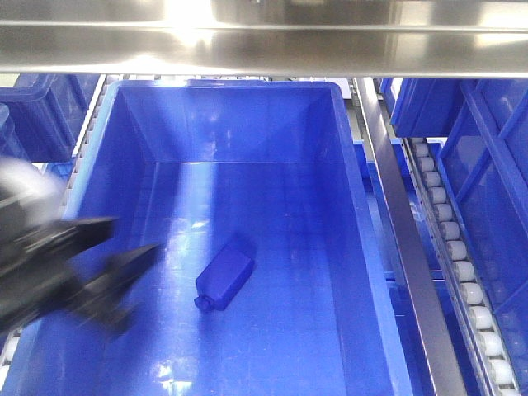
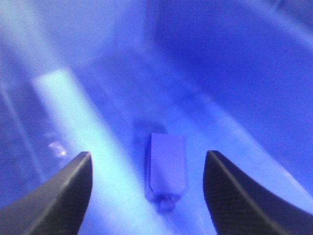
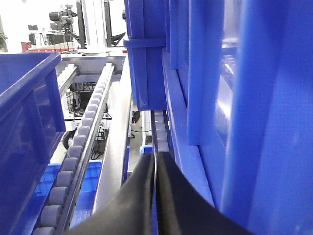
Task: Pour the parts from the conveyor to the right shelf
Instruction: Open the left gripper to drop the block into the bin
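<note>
Left tool (image 1: pixel 153 252): blurred dark shape at the left edge of the front view, reaching over the bin's near left corner. In the left wrist view its two dark fingers (image 2: pixel 58 196) stand wide apart, holding nothing.

Blue part (image 1: pixel 224 282): one small rectangular block with a stud on its near end, lying flat on the bin floor, angled, near the middle. In the left wrist view it lies below and between the spread fingers, not touched by them.

Bin (image 1: pixel 355 190): large glossy blue bin, open top, sitting on the right shelf; nothing else seen inside it.

Right shelf (image 1: pixel 404 214): steel frame rail and white roller track (image 1: pixel 458 264) to the right of the bin, more blue bins beyond.

Right tool (image 3: pixel 155 196): fingers pressed together with nothing between them, pointing along the roller track beside a blue bin wall.

Conveyor: not in view.

Progress: the part already rests in a shelf bin, so the pour appears done; what seems left is drawing the left arm clear.
</note>
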